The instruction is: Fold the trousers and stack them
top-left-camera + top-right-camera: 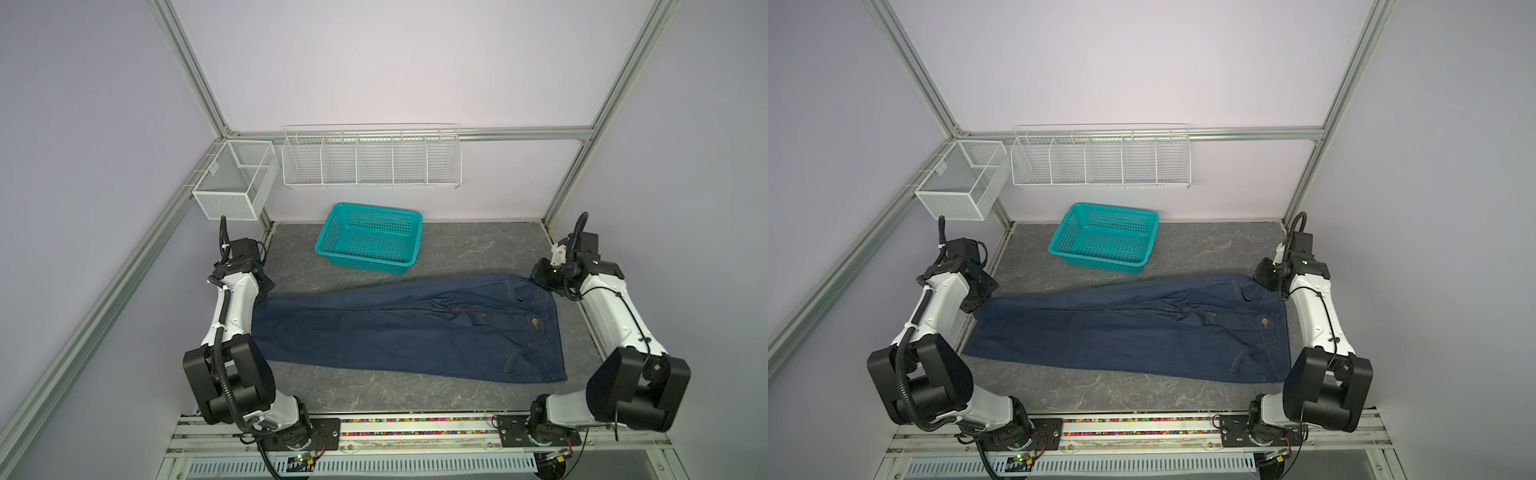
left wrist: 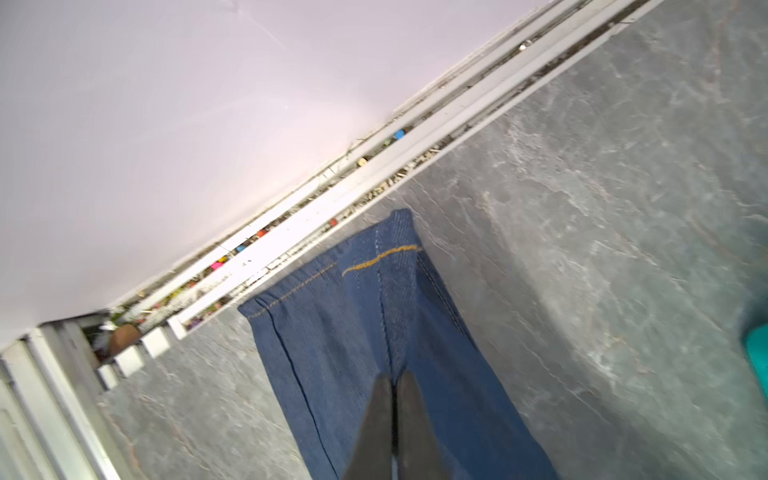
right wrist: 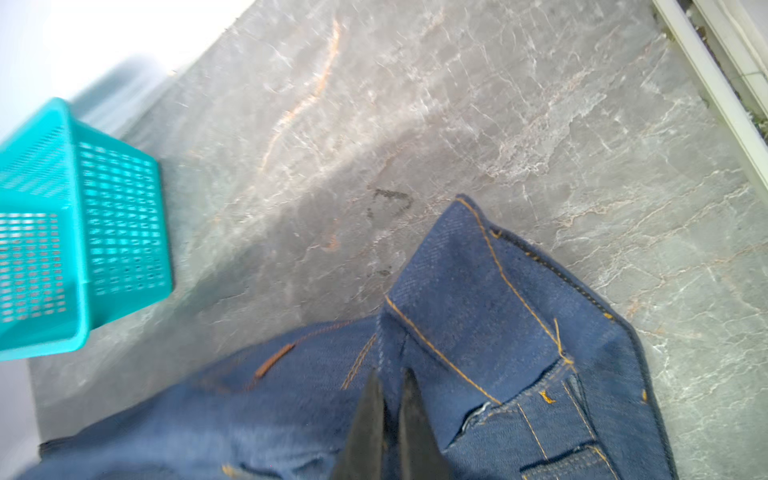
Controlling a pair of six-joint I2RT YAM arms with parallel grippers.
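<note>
One pair of navy trousers (image 1: 399, 332) lies spread across the grey counter (image 1: 374, 395), near one teal basket (image 1: 365, 266). Both sets of jaws grip them: left jaws at a leg end, right jaws at the waistband.

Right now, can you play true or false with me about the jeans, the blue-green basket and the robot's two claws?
1. The trousers are inside the teal basket. False: they lie on the table, in front of the basket.
2. The teal basket is empty. True.
3. The left gripper and the right gripper are both shut on the trousers. True.
4. The trousers are folded into a small pile. False: they lie stretched out long across the table.
5. The waist end is by the left gripper. False: the right gripper pinches the waist end, and the left gripper pinches a leg end.
</note>
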